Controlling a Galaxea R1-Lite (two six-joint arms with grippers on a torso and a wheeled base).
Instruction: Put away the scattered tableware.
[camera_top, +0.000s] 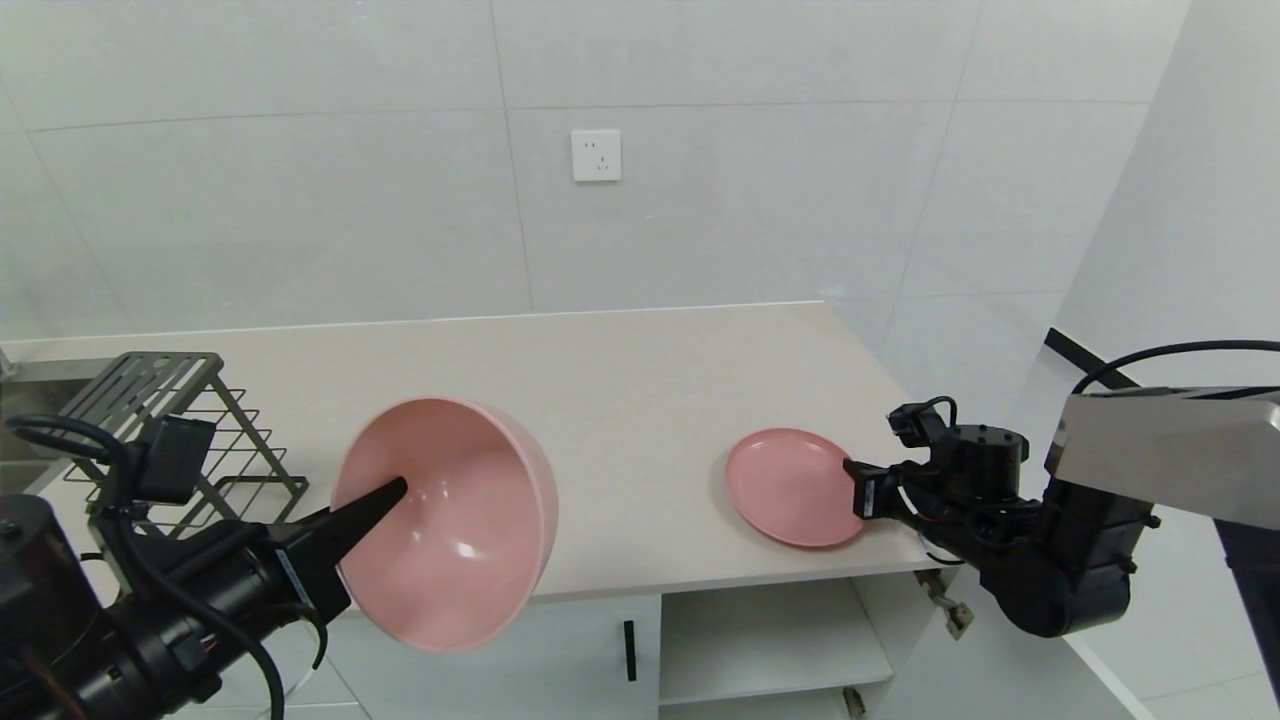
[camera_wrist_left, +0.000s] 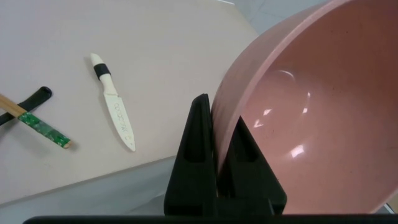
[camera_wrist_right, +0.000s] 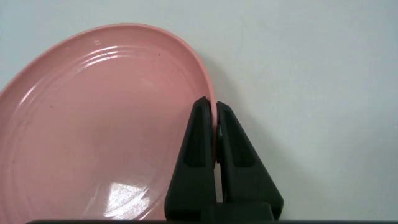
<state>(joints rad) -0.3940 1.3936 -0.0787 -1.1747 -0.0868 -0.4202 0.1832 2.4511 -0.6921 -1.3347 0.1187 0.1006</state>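
Observation:
My left gripper (camera_top: 385, 495) is shut on the rim of a large pink bowl (camera_top: 470, 520), held tilted on its side above the counter's front edge, its opening turned toward me. One finger (camera_wrist_left: 245, 146) lies inside the pink bowl (camera_wrist_left: 311, 130), the other outside. A pink plate (camera_top: 790, 485) lies flat near the counter's right front corner. My right gripper (camera_top: 858, 490) is shut on its right rim. Up close, the two fingers (camera_wrist_right: 200, 134) pinch the pink plate (camera_wrist_right: 99, 124) at its edge. A white knife (camera_wrist_left: 115, 106) and chopsticks (camera_wrist_left: 37, 121) lie on the counter.
A grey wire dish rack (camera_top: 170, 420) stands at the counter's left end. The beige countertop (camera_top: 640, 390) backs onto a tiled wall with a socket (camera_top: 596, 155). An open cabinet shelf (camera_top: 770, 640) sits below the counter's right front.

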